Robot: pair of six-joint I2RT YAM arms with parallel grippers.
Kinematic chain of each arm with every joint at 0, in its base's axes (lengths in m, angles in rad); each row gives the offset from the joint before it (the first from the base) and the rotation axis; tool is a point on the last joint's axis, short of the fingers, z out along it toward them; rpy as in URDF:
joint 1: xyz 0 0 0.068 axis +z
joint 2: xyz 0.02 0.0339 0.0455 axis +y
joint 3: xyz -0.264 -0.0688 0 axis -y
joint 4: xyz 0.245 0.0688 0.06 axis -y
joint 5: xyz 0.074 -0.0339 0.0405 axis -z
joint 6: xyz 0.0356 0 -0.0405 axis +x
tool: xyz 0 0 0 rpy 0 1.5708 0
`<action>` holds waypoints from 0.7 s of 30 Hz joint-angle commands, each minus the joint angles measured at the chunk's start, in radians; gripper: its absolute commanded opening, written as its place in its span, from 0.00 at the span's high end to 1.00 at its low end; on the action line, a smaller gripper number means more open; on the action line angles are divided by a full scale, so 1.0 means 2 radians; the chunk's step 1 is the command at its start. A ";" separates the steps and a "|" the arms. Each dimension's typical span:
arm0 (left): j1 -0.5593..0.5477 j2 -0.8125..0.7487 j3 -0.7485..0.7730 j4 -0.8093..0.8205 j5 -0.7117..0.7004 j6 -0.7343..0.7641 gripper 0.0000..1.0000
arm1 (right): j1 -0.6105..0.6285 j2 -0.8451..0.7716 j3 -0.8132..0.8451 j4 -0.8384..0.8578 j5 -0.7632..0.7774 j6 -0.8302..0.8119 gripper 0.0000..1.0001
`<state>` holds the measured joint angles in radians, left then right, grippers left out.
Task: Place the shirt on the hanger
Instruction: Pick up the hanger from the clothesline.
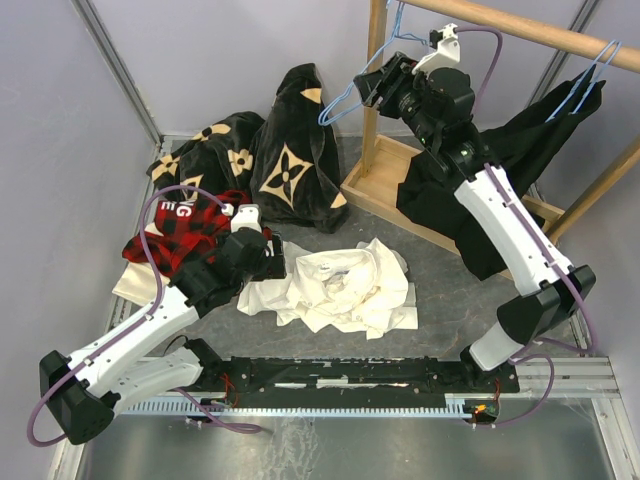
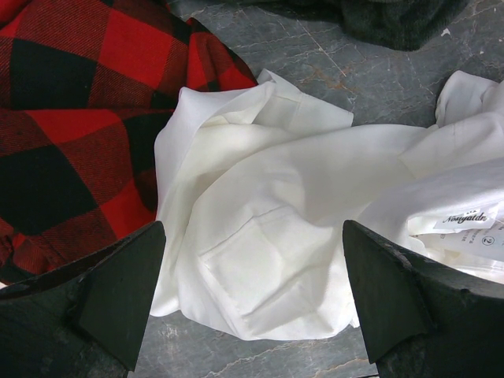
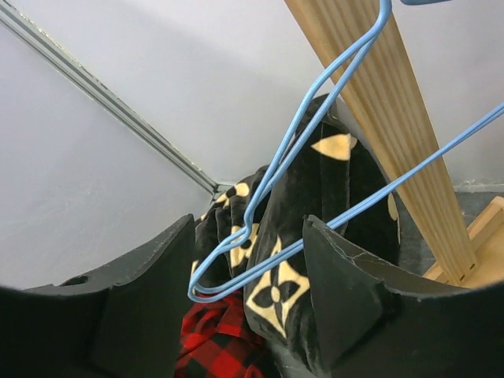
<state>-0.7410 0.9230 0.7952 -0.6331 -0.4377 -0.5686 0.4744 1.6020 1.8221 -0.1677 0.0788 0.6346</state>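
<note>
Far left on the grey table (image 1: 440, 265), a red-and-black plaid shirt (image 1: 175, 235) lies bunched. Just beside it the left gripper (image 2: 252, 240) hovers low over the left edge of the shirt (image 1: 345, 290), its jaws spread wide and grasping nothing. The white shirt sits crumpled in a heap at the middle of the table, one edge touching the plaid cloth, a neck label showing in the left wrist view. Behind it, a black garment with tan flower marks (image 1: 290, 170) is piled against the back wall. Up and to the right, the hanger (image 3: 279, 165), thin light-blue wire, dangles from a wooden rail (image 1: 520, 25), well apart from the shirt. The right gripper (image 3: 248, 228) is raised to it, jaws parted, the hanger's lower corner passing between them without being clamped. Farther right along the rail, a second blue hanger (image 1: 585, 75) carries a dark garment (image 1: 520, 150).
</note>
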 commanded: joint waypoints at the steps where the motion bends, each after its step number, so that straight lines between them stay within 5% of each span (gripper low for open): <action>1: 0.002 -0.008 0.002 0.017 -0.002 -0.021 0.01 | -0.002 0.009 0.025 0.016 -0.009 0.011 0.32; 13: 0.002 -0.017 0.016 -0.004 -0.013 -0.015 0.01 | -0.003 0.066 0.072 0.004 -0.017 0.041 0.34; 21: 0.001 -0.029 0.012 -0.011 -0.017 -0.020 0.01 | -0.004 0.068 0.077 0.005 -0.025 0.044 0.64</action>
<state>-0.7410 0.8898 0.7952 -0.6579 -0.4435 -0.5694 0.4706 1.7580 1.9224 -0.1955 0.0425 0.7185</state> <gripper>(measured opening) 0.991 0.412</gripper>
